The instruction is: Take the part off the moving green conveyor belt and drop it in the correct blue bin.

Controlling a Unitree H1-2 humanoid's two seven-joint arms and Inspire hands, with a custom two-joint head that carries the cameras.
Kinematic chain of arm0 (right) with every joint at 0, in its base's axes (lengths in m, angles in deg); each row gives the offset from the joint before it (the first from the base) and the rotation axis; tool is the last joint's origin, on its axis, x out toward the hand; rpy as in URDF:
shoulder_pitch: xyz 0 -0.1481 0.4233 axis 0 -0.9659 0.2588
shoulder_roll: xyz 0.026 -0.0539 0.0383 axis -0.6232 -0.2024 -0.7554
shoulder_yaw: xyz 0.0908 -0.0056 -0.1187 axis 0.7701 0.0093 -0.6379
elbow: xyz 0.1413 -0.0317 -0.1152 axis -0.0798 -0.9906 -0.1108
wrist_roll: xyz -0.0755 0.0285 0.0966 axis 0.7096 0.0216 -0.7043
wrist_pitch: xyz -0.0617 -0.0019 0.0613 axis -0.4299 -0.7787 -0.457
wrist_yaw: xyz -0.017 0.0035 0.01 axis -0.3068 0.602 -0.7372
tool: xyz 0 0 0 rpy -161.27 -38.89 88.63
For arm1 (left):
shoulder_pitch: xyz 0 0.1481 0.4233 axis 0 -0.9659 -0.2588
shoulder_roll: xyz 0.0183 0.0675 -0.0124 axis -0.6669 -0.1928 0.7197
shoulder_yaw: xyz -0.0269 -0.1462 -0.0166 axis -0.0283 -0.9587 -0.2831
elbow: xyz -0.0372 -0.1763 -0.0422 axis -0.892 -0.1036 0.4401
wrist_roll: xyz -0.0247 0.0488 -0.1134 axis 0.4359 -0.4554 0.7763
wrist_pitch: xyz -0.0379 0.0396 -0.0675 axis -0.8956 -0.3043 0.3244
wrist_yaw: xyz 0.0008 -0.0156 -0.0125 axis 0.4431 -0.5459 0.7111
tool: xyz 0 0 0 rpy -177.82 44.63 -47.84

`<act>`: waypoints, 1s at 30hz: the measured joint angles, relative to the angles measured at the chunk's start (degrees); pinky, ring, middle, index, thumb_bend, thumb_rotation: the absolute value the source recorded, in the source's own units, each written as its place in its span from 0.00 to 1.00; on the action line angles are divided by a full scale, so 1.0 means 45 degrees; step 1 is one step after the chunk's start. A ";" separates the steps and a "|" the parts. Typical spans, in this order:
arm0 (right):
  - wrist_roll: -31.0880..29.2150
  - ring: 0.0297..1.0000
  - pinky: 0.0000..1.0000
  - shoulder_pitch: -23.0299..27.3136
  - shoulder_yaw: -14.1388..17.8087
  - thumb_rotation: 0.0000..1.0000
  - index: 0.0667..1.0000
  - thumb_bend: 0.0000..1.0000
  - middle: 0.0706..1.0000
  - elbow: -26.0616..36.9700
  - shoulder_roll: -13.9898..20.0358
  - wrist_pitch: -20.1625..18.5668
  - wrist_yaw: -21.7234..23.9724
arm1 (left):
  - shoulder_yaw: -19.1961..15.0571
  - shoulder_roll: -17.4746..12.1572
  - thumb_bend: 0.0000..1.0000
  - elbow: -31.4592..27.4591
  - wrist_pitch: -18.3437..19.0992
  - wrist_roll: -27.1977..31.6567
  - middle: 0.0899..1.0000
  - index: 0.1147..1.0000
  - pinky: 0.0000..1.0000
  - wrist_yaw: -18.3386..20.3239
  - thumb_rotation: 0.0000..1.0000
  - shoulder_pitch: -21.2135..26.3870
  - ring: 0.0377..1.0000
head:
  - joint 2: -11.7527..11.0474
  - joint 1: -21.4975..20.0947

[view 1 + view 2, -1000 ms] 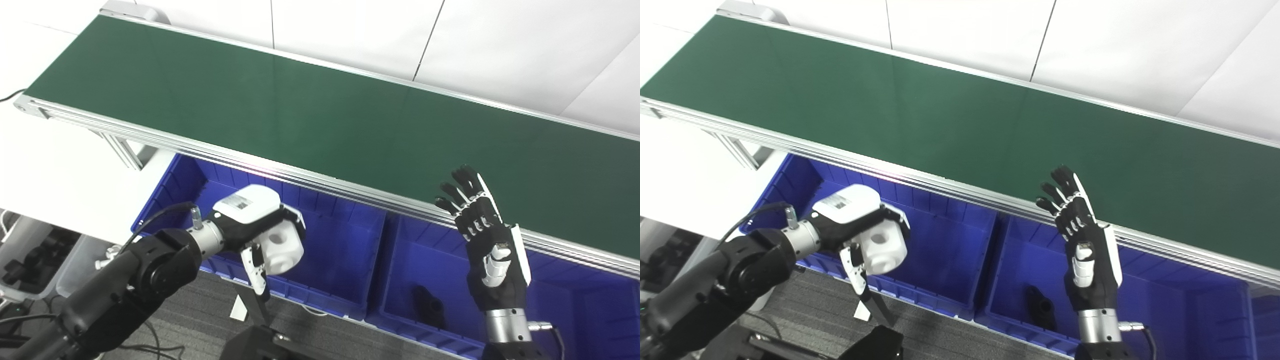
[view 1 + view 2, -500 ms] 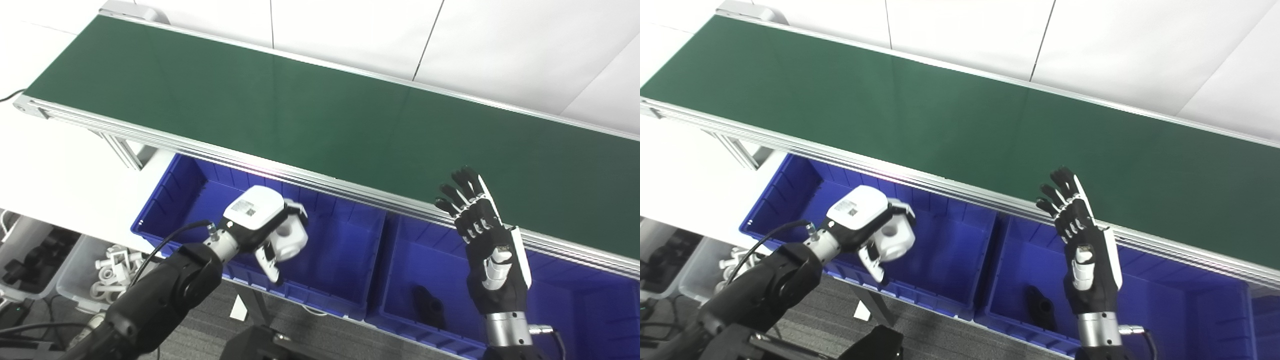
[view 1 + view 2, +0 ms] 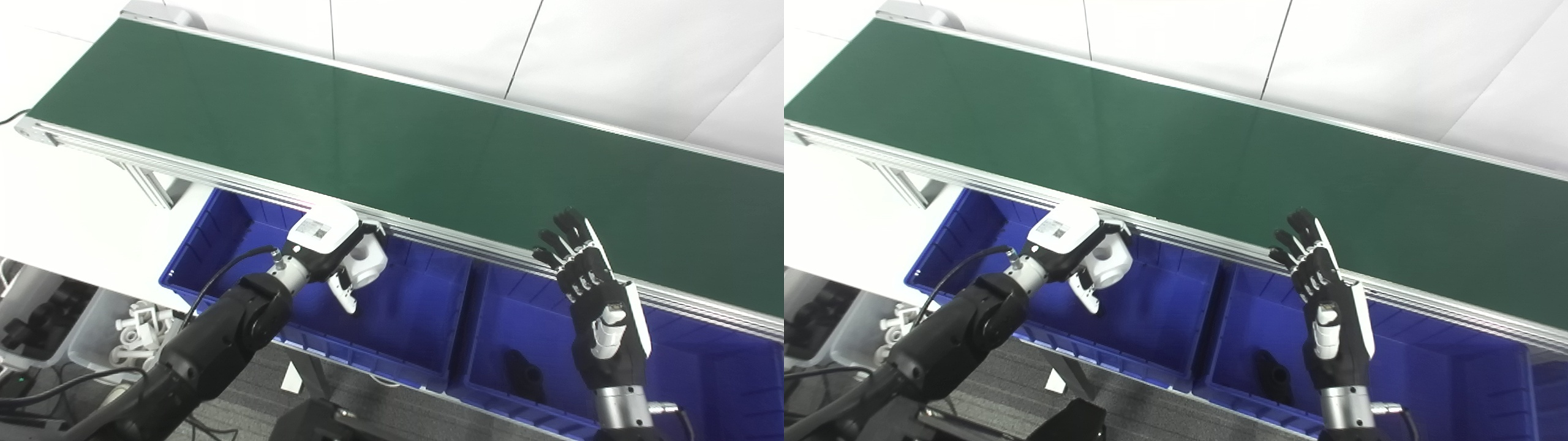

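Note:
My left hand (image 3: 331, 245) is shut on a white block-shaped part (image 3: 366, 264) with a round hole in its face. It holds the part above the left blue bin (image 3: 404, 343), close under the near rail of the green conveyor belt (image 3: 392, 141). My right hand (image 3: 597, 306) stands upright and open with fingers spread, above the middle blue bin (image 3: 490, 380), its fingertips reaching the belt's near rail. Nothing lies on the belt.
A black part (image 3: 523, 373) lies in the middle bin. A third blue bin (image 3: 716, 380) sits at the right. A clear box of white parts (image 3: 131, 331) stands on the floor at lower left. White wall panels rise behind the belt.
My left hand has carried the white part up and away from me, from the bin's near edge to over its far side by the rail. The right hand has barely moved.

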 measured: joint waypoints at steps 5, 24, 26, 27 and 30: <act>0.0000 0.89 0.82 -0.0006 -0.0001 0.99 0.95 1.00 0.94 0.0078 0.0036 -0.0007 0.0003 | 0.0101 -0.0007 0.50 0.0260 0.0197 0.0009 0.47 0.42 0.33 0.0166 0.00 0.0043 0.39 | 0.0020 -0.0078; 0.0001 0.89 0.82 -0.0043 -0.0046 1.00 0.95 1.00 0.94 0.0221 0.0071 -0.0024 0.0002 | 0.0526 -0.0201 0.50 0.0876 0.0398 0.0153 0.48 0.43 0.32 0.0284 0.00 0.0023 0.39 | 0.0098 -0.0078; 0.0001 0.89 0.82 -0.0045 -0.0046 1.00 0.95 1.00 0.94 0.0221 0.0080 -0.0024 0.0002 | 0.0536 -0.0266 0.50 0.0870 0.0401 0.0234 0.48 0.43 0.32 0.0325 0.00 0.0024 0.39 | 0.0117 -0.0078; 0.0001 0.89 0.82 -0.0045 -0.0046 1.00 0.95 1.00 0.94 0.0221 0.0085 -0.0024 0.0002 | 0.0543 -0.0293 0.50 0.0854 0.0403 0.0306 0.47 0.43 0.32 0.0421 0.00 0.0024 0.39 | 0.0117 -0.0078; 0.0004 0.89 0.81 -0.0043 -0.0047 0.99 0.95 1.00 0.94 0.0221 0.0086 -0.0025 0.0002 | 0.0632 -0.0410 0.50 0.0783 0.0407 0.0579 0.47 0.43 0.34 0.0961 0.00 0.0029 0.40 | 0.0117 -0.0078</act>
